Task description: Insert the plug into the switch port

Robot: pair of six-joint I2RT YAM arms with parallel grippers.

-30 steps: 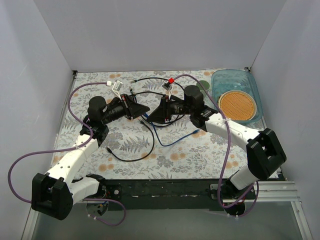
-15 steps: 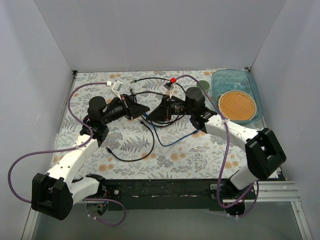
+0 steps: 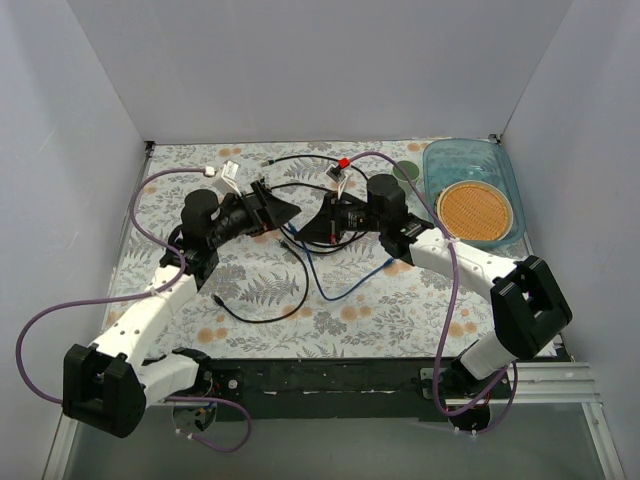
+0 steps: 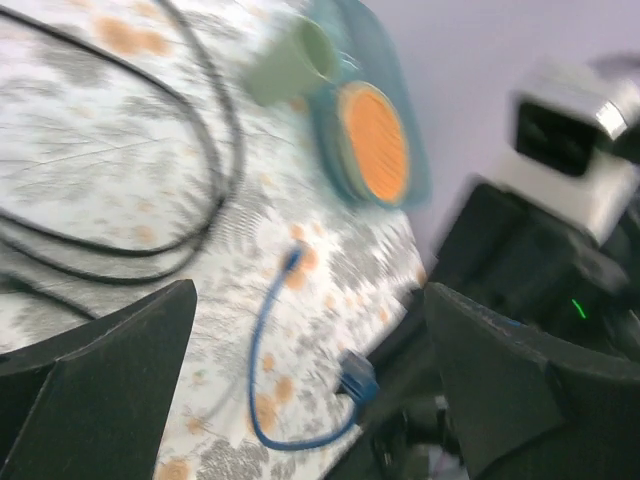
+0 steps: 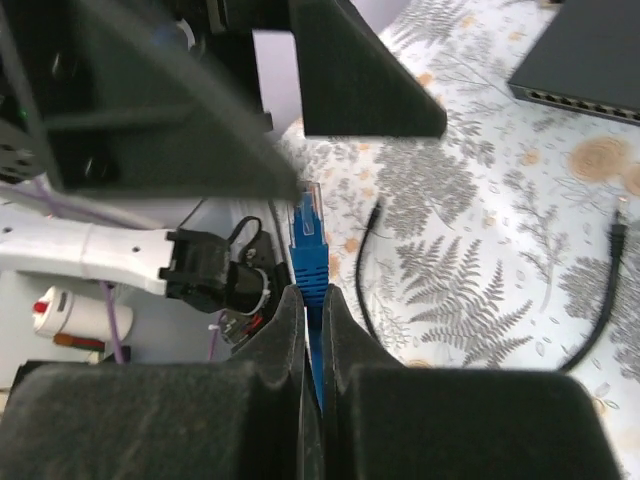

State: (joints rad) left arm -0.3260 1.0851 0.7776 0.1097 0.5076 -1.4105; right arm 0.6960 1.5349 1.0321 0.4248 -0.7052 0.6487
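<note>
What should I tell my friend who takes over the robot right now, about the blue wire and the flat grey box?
Left gripper: open, holding nothing.
Right gripper: shut on the blue cable just behind its clear plug, which sticks out past the fingertips.
Flat dark grey switch box: lies on the flowered cloth, away from the plug; its row of ports shows along one edge.
Done: plug gripped.
Left: carry it to a port, line it up, push it in.

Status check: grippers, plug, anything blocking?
Left gripper open, right gripper shut on plug. Plug well short of switch, not inserted. Left fingers flank plug tip; black cable loose nearby.
</note>
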